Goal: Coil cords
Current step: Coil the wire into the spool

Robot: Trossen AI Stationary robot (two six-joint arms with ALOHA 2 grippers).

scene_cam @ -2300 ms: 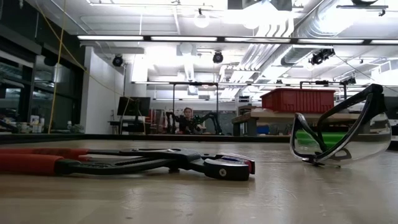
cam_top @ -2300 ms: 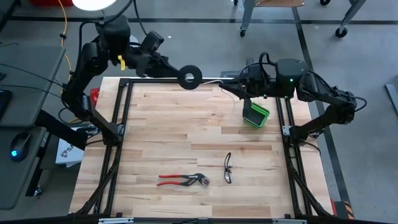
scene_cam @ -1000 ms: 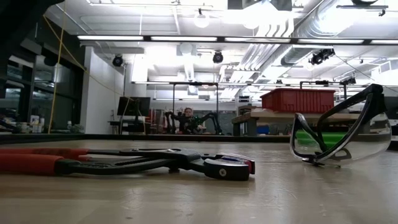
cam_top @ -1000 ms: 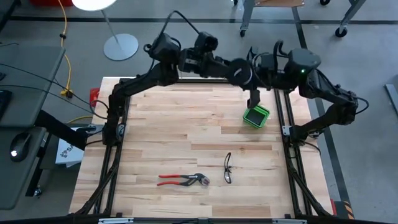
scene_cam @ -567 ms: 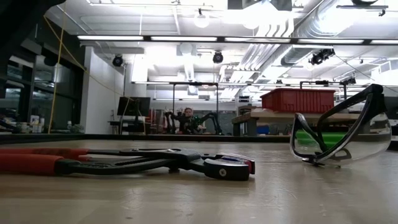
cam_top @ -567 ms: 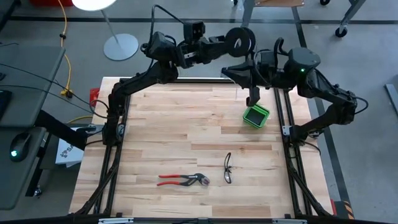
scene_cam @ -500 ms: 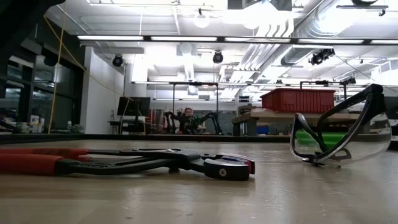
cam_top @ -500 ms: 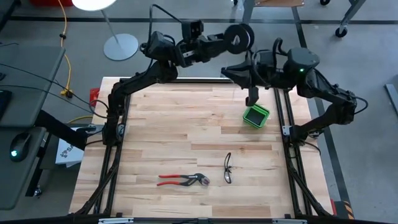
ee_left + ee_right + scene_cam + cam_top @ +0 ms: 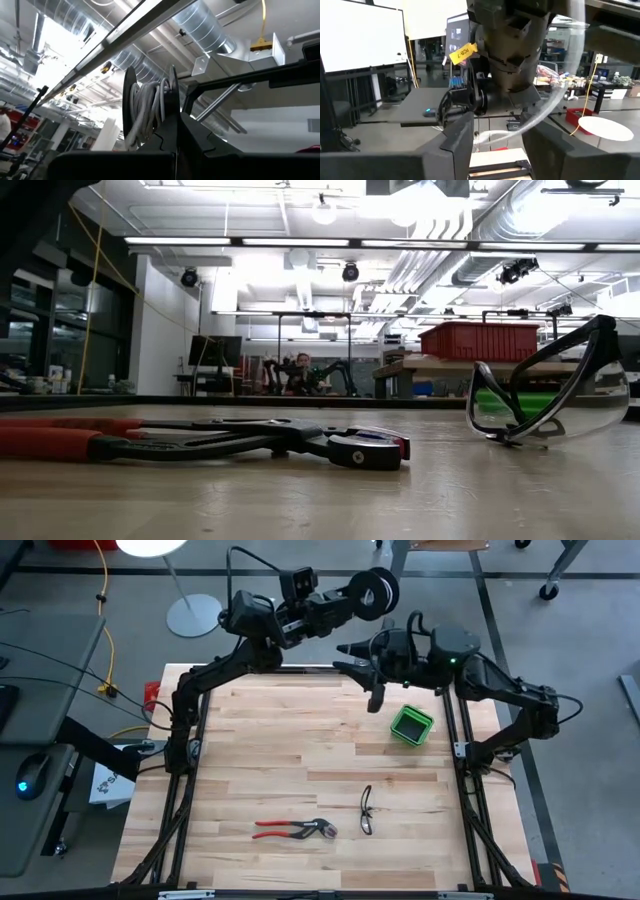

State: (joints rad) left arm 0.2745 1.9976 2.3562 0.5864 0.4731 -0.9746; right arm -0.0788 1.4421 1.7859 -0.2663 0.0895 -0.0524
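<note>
counter (image 9: 300, 740): pale wood planks, smooth matt | pliers (image 9: 295, 830): red glossy grips, dark metal head | glasses (image 9: 545, 395): clear glossy plastic | box (image 9: 411, 724): green plastic | cord (image 9: 150, 107): white, matt, soft

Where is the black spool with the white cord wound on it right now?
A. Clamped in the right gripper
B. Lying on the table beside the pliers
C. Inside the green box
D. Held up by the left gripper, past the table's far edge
D: in the high view the black spool sits at the tip of the left gripper, raised beyond the table, and the left wrist view shows the white cord wound on it between the fingers.

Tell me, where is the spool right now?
In the high view the spool is held aloft in the left claw, beyond the table's far edge, near the right claw.
</note>
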